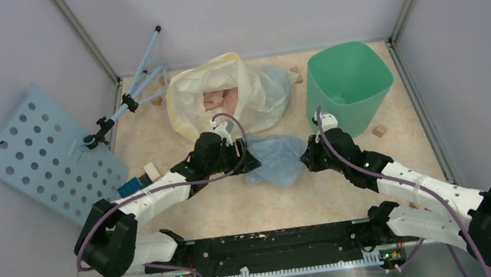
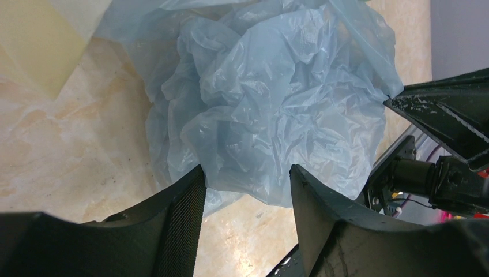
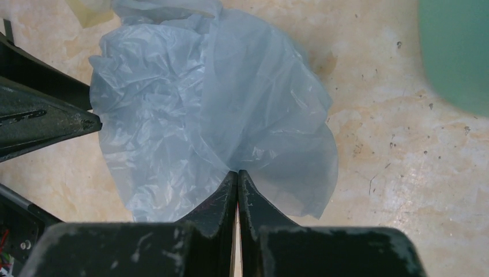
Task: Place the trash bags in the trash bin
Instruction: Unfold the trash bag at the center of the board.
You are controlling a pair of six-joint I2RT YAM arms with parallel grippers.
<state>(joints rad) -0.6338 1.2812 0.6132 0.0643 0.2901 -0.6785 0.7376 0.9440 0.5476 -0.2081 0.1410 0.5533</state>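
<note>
R fingers [image 3: 237, 180] shut, pinching bag [image 1: 279, 161] edge. L fingers [image 1: 251, 160] part open astride its other side, no grip yet. Bag's mid worktop [image 1: 237, 206], bin [image 1: 348, 87] by far-right corner. Close L deep on film, then lift both tog.

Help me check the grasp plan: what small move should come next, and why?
Probably close the left gripper: its fingers stand open astride the edge of the pale-blue bag, while the right gripper is shut on the other side. Both could then lift it toward the mint-green bin.
</note>
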